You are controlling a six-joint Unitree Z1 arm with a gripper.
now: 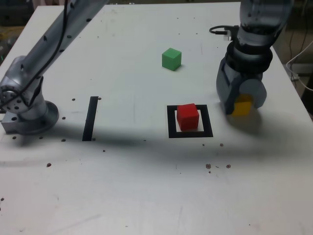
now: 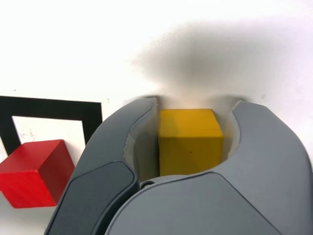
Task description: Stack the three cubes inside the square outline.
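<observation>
The tool [image 2: 198,105] has the yellow cube [image 2: 190,152] between its fingers. The red cube [image 1: 188,117] sits inside the square outline [image 1: 207,121].

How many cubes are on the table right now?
3: the red cube inside the black square outline, the green cube on its own beyond it, and the yellow cube between the gripper's jaws. The arm might hide others.

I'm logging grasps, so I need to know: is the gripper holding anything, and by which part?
That cannot be told: the yellow cube is between the fingers of the gripper, but firm contact on both sides isn't clear.
</observation>
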